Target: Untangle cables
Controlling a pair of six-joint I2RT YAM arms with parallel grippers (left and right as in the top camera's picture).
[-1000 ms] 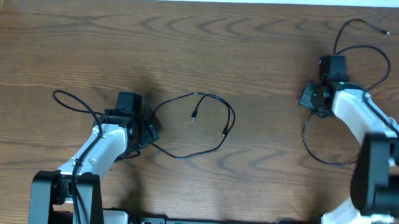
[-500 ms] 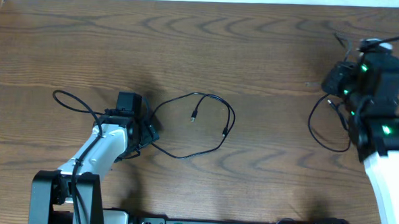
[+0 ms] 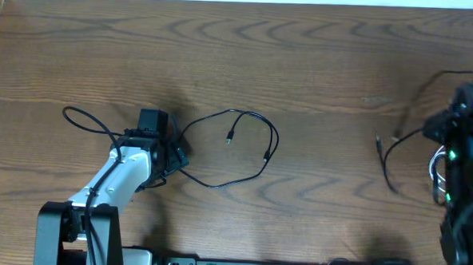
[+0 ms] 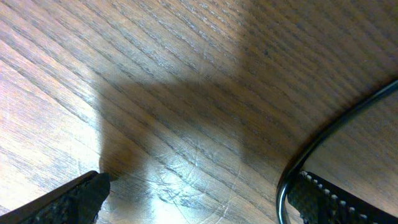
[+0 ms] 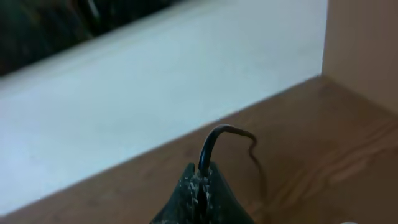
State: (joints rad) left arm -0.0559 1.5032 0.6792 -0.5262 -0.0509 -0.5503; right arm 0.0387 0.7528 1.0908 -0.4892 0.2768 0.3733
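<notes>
Two black cables are on the wooden table (image 3: 240,53). You see the looped cable (image 3: 276,139) lying loose near the middle, just right of your left gripper (image 4: 196,196). Its fingers stand wide apart over the wood, and a piece of this cable passes beside one finger. The second cable (image 3: 386,163) is at the right edge. Your right gripper (image 5: 200,186) is pinched together on it, and a short piece rises from between the fingers.

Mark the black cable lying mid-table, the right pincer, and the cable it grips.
mid-table cable (image 3: 276,137): overhead view, right bend of its loop.
right pincer (image 5: 199,179): right wrist view, between its shut fingertips.
gripped cable (image 5: 205,152): right wrist view, stretch above the pincer.
</notes>
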